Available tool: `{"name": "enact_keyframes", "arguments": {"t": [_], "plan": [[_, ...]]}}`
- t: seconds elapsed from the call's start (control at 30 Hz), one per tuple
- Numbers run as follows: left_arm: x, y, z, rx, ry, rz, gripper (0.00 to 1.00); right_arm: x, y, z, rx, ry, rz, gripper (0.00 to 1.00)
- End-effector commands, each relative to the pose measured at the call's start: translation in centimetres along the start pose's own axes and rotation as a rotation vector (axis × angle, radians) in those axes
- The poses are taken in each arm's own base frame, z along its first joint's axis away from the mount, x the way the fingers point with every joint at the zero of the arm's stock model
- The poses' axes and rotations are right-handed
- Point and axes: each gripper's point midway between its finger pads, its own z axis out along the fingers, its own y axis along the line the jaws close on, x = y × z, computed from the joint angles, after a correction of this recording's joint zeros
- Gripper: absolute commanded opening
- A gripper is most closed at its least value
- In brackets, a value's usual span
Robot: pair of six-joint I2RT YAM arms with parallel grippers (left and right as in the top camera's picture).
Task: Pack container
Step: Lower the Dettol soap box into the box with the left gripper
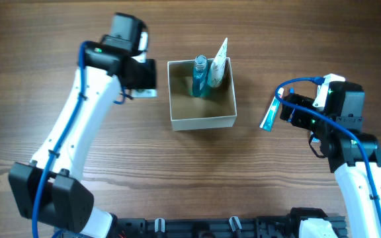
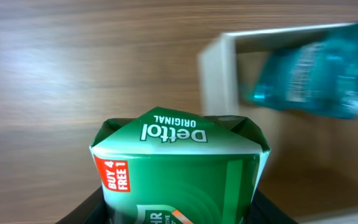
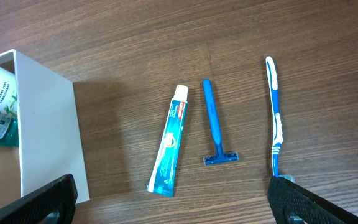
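The brown wooden table (image 1: 45, 39) bears the small square open-topped cardboard container (image 1: 202, 121), cream-white outside and tan inside, at its middle. Just beside the container's left wall, the left gripper (image 1: 144, 75) is clamped on a green-and-white Dettol carton (image 2: 179, 168). The right gripper (image 1: 288, 111), well apart on the right, hangs with its jaws spread wide, grasping nothing. Inside the container, a clear blue bottle (image 1: 199, 79) and a white squeeze tube (image 1: 218, 66) stand against the far wall. Below the right gripper, a blue-and-white toothbrush (image 3: 275, 106), a teal toothpaste tube (image 3: 171, 140) and a blue razor (image 3: 213, 121) lie side by side, none touching.
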Motion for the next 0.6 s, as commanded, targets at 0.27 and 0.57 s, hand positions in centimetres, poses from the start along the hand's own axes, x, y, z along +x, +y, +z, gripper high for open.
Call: {"name": "enact_keyframes", "arguments": {"t": [0.27, 0.57], "plan": [[2.3, -8.4, 3.2, 0.079, 0.055, -0.079, 0.04, -0.7, 0.5, -0.3, -0.015, -0.014, 0.010, 1.00], [2.9, -9.5, 4.6, 0.077, 0.077, -0.053, 0.23, -0.7, 0.5, -0.3, -0.015, -0.014, 0.009, 1.00]]}}
